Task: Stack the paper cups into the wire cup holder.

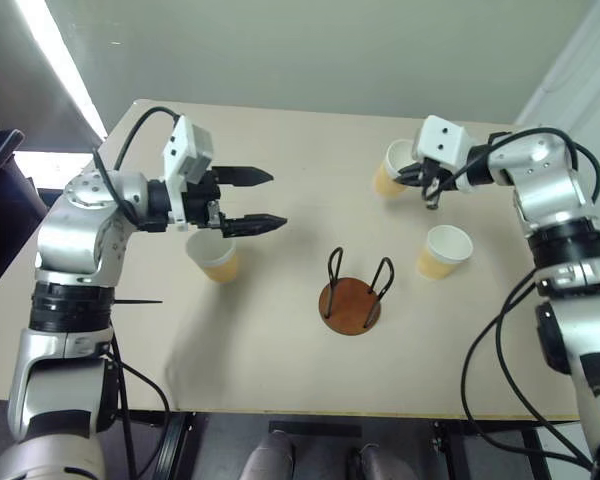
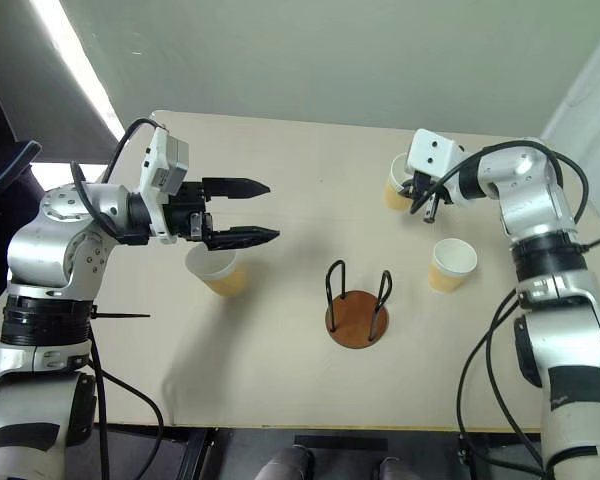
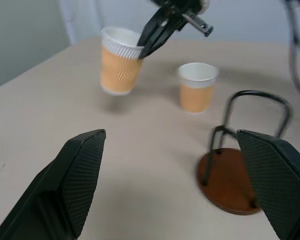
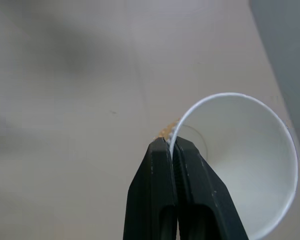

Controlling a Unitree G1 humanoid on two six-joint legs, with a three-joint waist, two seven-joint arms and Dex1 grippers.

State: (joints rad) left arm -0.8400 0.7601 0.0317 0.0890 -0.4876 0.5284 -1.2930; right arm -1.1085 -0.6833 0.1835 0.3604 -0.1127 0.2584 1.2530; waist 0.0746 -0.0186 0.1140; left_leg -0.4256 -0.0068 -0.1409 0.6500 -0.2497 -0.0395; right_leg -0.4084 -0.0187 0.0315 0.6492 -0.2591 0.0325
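1. Your right claw point(image 4: 171, 142) is pressed together on the rim of one paper cup point(image 3: 121, 61), one finger inside the wall and one outside. In the left wrist view that cup hangs clear of the bench point(image 1: 280, 380), its shadow beneath it.
2. Your left claw point(image 1: 265, 200) is spread wide and holds nothing; it hovers above a second cup point(image 1: 213, 256) standing upright near the bench's left side.
3. A third cup point(image 1: 444, 250) stands upright on the right, near the wire cup holder point(image 1: 352, 292), which sits mid-bench with nothing yet inside its two black loops.
4. Expect these cups to be very light and thin-walled. A hard squeeze will likely crease the wall, and the rolled rim is the stiffest place to pinch.
5. A one-sided rim grip probably lets the cup swing, so carry it slowly.
6. Bring it down upright between the loops; the light holder may slide if you bump a wire.
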